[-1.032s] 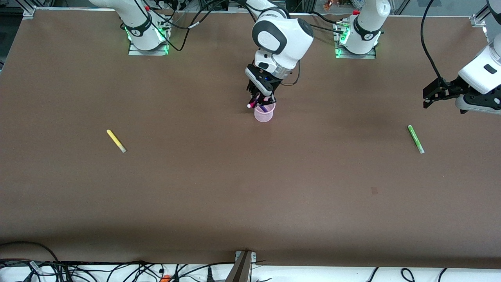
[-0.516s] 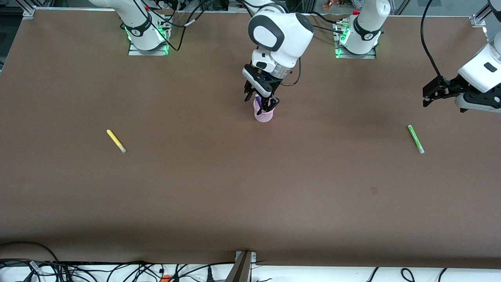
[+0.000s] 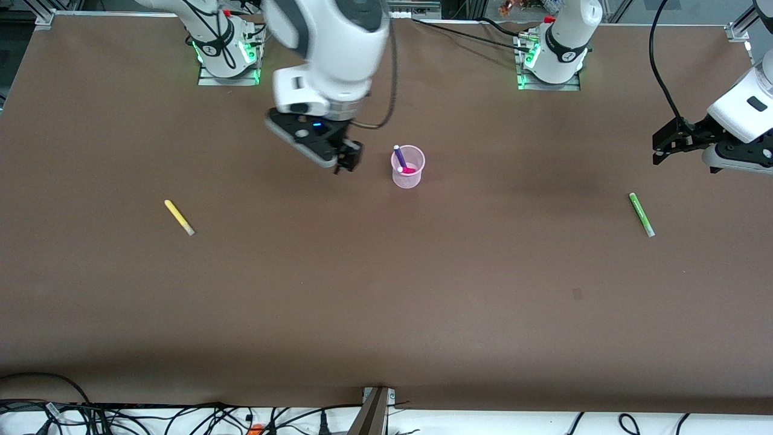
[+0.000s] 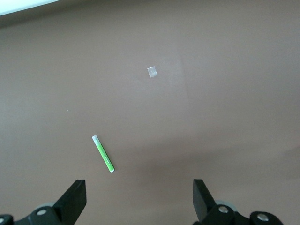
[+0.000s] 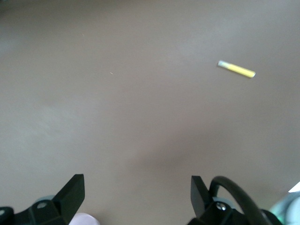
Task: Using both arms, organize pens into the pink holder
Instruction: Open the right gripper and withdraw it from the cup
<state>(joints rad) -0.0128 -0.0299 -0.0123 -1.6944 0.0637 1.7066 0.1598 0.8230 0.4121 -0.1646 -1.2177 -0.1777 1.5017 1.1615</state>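
Observation:
The pink holder (image 3: pixel 408 175) stands on the table midway between the two arm bases. The dark purple pen (image 3: pixel 398 154) leans in it and sticks out above the rim. The magenta pen (image 3: pixel 410 170) lies inside it. My right gripper (image 3: pixel 347 158) is open and empty, up over the table beside the holder, toward the right arm's end; its wrist view (image 5: pixel 136 199) shows the yellow pen (image 5: pixel 236 69). The yellow pen (image 3: pixel 179 217) lies flat toward the right arm's end. The green pen (image 3: pixel 641 214) lies flat toward the left arm's end. My left gripper (image 3: pixel 661 151) waits open over the table near the green pen (image 4: pixel 103 153), with its jaws wide apart in its wrist view (image 4: pixel 138 201).
A small pale patch (image 3: pixel 577 294) marks the brown table nearer the front camera than the green pen; it also shows in the left wrist view (image 4: pixel 152 72). Cables run along the table's front edge (image 3: pixel 181 417).
My right gripper let go of the magenta pen into the holder, then lifted and swung away toward the right arm's end. The left arm has not moved.

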